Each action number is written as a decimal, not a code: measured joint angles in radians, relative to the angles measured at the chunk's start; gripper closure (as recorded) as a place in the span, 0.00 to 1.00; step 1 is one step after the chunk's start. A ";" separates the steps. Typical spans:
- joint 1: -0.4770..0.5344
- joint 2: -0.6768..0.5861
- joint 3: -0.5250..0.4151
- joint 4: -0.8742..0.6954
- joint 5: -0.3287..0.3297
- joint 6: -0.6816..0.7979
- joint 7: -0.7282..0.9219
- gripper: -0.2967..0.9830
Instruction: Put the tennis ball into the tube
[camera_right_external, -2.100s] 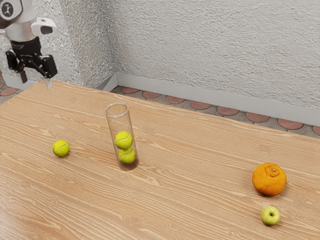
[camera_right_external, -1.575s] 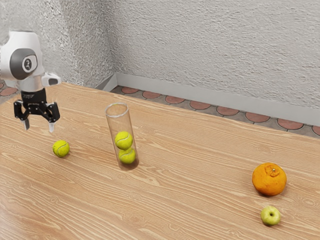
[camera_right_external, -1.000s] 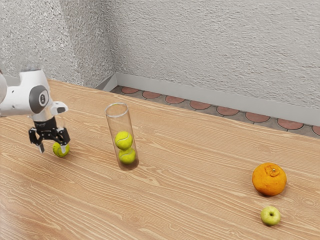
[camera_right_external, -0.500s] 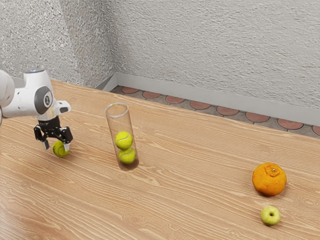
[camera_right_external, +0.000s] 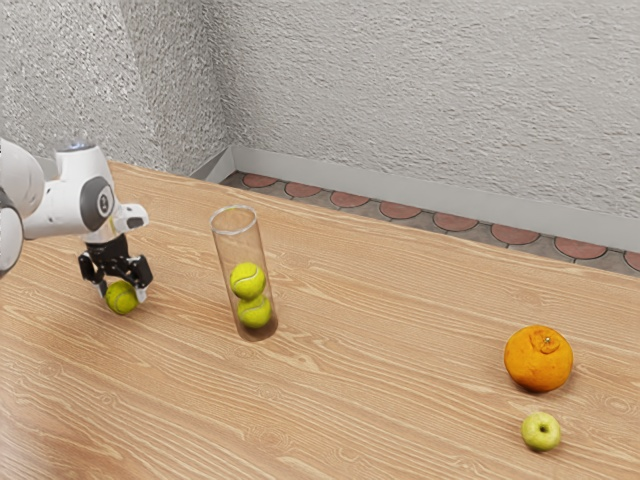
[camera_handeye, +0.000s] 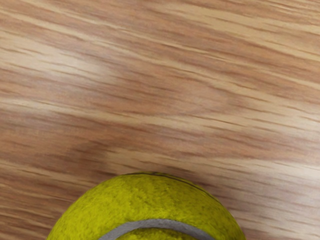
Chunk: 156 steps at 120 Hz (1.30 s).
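- Loose tennis ball (camera_right_external: 121, 299) is on the wooden table (camera_right_external: 400, 400), low between the fingers of my black gripper (camera_right_external: 122, 292). One finger's on each side, so what matters now is closing across the middle, imo.
- Fingers look pretty wide, and I can't make out a firm squeeze from both sides. I'd call it straddled, not grabbed.
- Ball's round, so no long axis to line up. The clear tube (camera_right_external: 240, 246) stands upright, well apart toward the exterior view's right.
- Exterior view gives you the tube with two tennis balls stacked inside and room above them. Wrist view gives the loose one's fuzz and pale seam up close, right by the hand.
- My guess: grip, lift above the rim, then lower. An off-centre pinch could squirt it out.
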 joint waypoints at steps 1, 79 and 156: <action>0.000 0.001 0.000 0.000 -0.002 0.000 0.001 0.23; 0.002 -0.012 0.001 -0.009 -0.050 -0.006 0.058 0.50; -0.363 -0.420 -0.003 0.092 -0.033 -0.273 -0.251 0.48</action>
